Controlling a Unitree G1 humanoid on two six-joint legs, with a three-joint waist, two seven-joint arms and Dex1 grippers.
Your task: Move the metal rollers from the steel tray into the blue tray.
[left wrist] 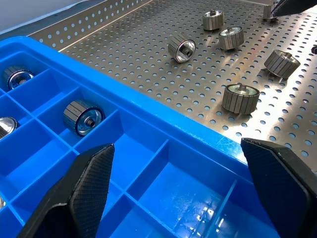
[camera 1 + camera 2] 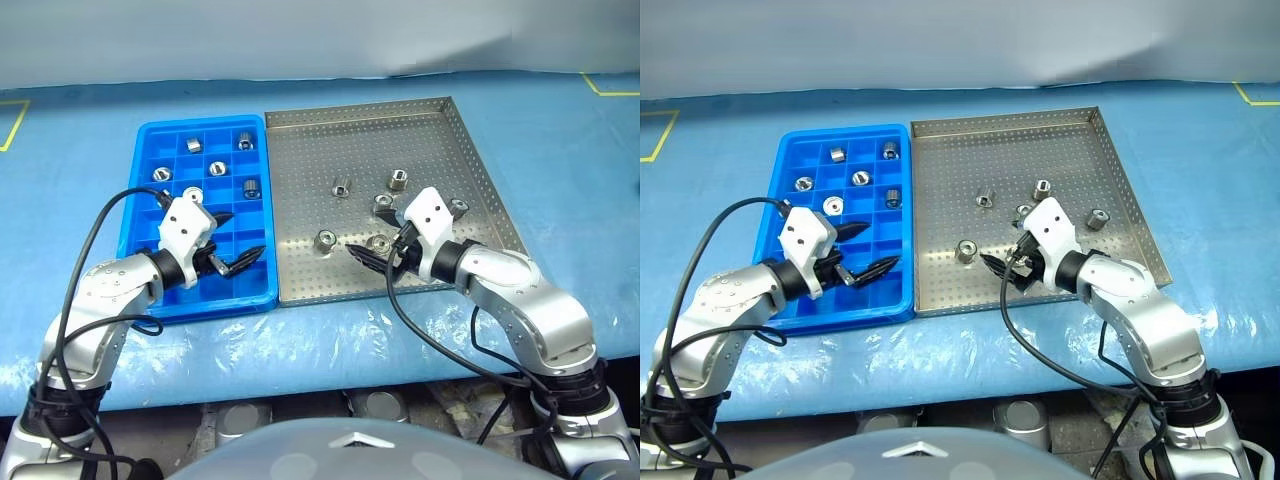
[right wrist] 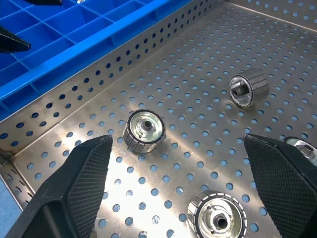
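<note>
At left of frame, the left gripper (image 2: 228, 242) hangs spread and empty over the blue tray (image 2: 140, 222), while at centre-right the right gripper (image 2: 381, 252), equally agape, hovers above the metal rollers (image 2: 325, 239) scattered in the steel tray (image 2: 440, 120), where one nudged cylinder could roll away.

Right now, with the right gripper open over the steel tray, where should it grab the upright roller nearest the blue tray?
Grip the roller across its ribbed outer wall, coming straight down from above. It stands on end on the steel tray with its hollow centre facing up, so the curved sides are free all round, clear of the other rollers. The right gripper is open, wide enough to straddle it.
</note>
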